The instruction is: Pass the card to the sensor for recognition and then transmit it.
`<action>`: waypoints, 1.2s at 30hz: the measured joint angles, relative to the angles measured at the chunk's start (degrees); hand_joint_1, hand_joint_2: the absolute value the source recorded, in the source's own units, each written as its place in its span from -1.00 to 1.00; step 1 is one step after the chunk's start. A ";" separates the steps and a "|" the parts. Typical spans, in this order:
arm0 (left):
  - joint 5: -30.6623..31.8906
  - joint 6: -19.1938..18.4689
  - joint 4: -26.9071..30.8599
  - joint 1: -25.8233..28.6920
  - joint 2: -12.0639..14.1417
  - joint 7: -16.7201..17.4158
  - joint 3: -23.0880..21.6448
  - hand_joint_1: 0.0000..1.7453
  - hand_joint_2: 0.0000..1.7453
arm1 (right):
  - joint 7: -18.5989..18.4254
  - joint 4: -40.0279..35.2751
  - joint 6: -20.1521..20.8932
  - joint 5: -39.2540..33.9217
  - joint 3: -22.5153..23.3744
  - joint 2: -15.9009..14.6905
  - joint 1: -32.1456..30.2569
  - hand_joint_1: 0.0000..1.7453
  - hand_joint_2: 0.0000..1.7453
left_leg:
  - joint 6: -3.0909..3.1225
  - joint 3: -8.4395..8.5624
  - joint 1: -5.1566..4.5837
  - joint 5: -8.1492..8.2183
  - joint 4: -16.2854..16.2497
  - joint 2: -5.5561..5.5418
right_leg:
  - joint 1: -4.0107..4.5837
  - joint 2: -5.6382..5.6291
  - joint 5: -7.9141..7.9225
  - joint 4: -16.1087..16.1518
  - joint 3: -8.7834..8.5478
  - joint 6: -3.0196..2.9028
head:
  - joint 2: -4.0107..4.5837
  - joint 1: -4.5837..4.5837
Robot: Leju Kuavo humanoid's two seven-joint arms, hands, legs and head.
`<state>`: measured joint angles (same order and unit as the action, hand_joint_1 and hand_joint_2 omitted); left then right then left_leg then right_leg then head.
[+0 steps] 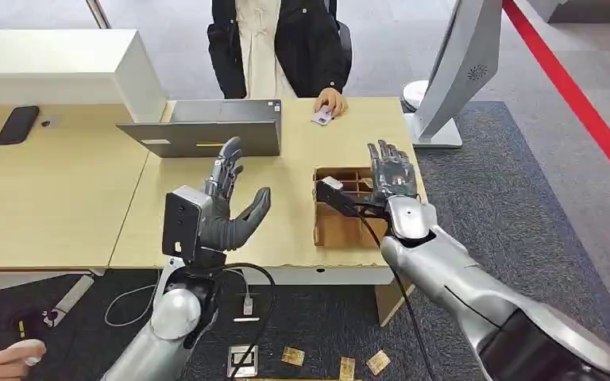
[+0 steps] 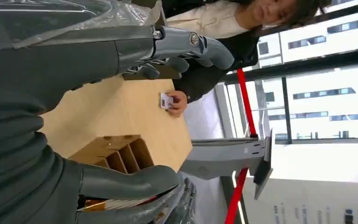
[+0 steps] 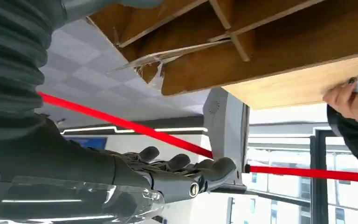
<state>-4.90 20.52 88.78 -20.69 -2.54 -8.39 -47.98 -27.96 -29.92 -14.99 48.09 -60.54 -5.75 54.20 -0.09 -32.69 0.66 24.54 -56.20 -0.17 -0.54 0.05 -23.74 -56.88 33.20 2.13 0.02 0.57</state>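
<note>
Both hands hold nothing, fingers spread. Right hand [image 1: 389,178] hovers over the cardboard box [image 1: 341,226]; left hand [image 1: 226,208] is raised mid-table. The card [image 1: 322,117] lies under a person's hand [image 1: 332,101] at the table's far edge, about 11 o'clock from your right fingers [image 1: 383,157] and nearer them. Long axis unclear.

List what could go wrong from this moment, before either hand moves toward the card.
1. The card lies under a person's hand at the table's far edge; reaching now could hit that hand.
2. The right hand hovers open over the divided cardboard box; lowering it may snag a divider or push the box.
3. The left hand is open near the laptop; a forward reach could knock it.
</note>
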 joint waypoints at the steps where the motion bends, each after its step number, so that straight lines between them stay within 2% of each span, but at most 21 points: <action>1: 0.00 0.02 0.00 0.04 0.02 0.00 0.02 -1.00 1.00 | -0.11 0.11 0.00 -0.04 0.00 -0.09 0.09 -1.00 1.00 | 0.00 0.00 0.00 0.00 0.00 0.00 | 0.00 0.00 0.00 0.00 0.00 0.00 | 0.00 -0.02; 22: 0.79 0.28 0.87 1.35 0.48 0.31 0.15 -1.00 1.00 | -1.25 2.82 1.49 -0.35 0.00 -0.63 0.94 -1.00 1.00 | 0.00 0.00 0.00 0.00 0.00 0.00 | 0.00 0.00 0.00 0.00 0.00 0.00 | 0.00 -0.02; 24: 0.83 0.13 0.90 1.46 0.50 0.31 0.17 -1.00 1.00 | -1.22 3.04 1.44 -0.33 -0.02 -0.61 0.98 -0.94 1.00 | 0.00 0.00 0.00 0.00 0.00 0.00 | 0.00 0.00 0.00 0.00 0.00 0.00 | 0.00 -0.02; 25: 0.85 0.04 0.90 1.49 0.50 0.26 0.17 -1.00 1.00 | -1.11 3.08 1.42 -0.31 -0.02 -0.61 1.01 0.86 1.00 | 0.00 0.00 0.00 0.00 0.00 0.00 | 0.00 0.00 0.00 0.00 0.00 0.00 | 0.00 -0.02; 26: 0.85 -0.02 0.90 1.52 0.50 0.24 0.20 -1.00 1.00 | -0.92 3.15 1.42 -0.26 -0.04 -0.61 1.05 1.00 1.00 | 0.00 0.00 0.00 0.00 0.00 0.00 | 0.00 0.00 0.00 0.00 0.00 0.00 | 0.00 -0.02; 36: 1.05 -0.02 0.90 1.60 0.50 0.04 0.22 -1.00 1.00 | -0.11 3.30 1.38 -0.42 -0.11 -0.28 1.17 1.00 1.00 | 0.00 0.00 0.00 0.00 0.00 0.00 | 0.00 0.00 0.00 0.00 0.00 0.00 | 0.00 -0.02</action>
<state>-3.85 20.50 89.68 -19.09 -2.03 -8.35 -47.76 -28.06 -26.62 -13.62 47.67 -60.65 -6.03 55.37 -0.09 -32.69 0.66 24.54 -56.20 -0.18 -0.54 0.05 -23.74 -56.88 33.20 2.13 0.02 0.55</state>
